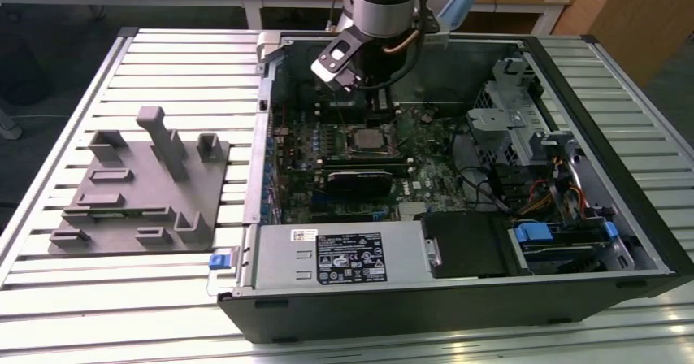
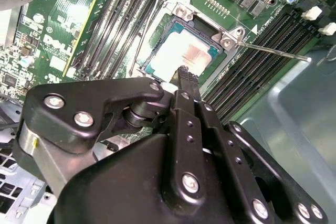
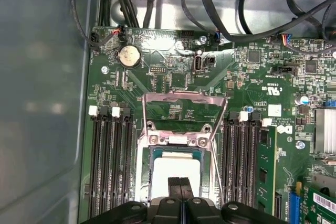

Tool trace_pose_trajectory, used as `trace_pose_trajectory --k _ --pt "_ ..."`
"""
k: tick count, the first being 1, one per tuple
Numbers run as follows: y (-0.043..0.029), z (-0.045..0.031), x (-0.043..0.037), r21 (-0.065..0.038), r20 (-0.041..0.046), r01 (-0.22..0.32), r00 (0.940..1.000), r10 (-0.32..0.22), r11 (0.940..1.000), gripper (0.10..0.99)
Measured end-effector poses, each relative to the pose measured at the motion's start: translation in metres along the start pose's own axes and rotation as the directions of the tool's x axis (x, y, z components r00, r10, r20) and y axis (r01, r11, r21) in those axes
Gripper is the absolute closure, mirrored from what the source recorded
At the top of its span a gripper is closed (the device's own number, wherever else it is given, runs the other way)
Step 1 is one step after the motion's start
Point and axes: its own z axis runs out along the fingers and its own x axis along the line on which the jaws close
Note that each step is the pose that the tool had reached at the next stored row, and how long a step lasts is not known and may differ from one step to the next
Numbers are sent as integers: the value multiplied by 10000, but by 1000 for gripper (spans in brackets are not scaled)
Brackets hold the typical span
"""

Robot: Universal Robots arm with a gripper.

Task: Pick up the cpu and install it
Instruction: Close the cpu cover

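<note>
Inside the open computer case (image 1: 456, 299) resting on the slatted table (image 1: 162, 47), the cpu (image 3: 176, 170) is lying flat in the motherboard socket (image 3: 143, 182), with its silvery top facing up and its edges sitting inside the socket frame. Judged from this, the pick-up and placement stages are appearing complete, while the locking stage is not yet done: the hinged load plate (image 3: 184, 95) is standing swung open beyond the socket, and the thin retention lever (image 2: 273, 51) is sticking out unlatched to one side. The tool (image 3: 180, 183) is hanging directly over the chip with its two fingers pressed together and nothing gripped between them. In both wrist views the fingertips are overlapping the cpu's near edge. Whether they are touching the metal top or hovering just above it cannot be told. The grey fixture block (image 1: 141, 185) is sitting on the table well apart from the tool.
</note>
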Motion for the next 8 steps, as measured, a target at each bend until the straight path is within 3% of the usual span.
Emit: trace_pose_trajectory --k 8 --pt "3 -64 0 0 0 0 10000 0 10000 980"
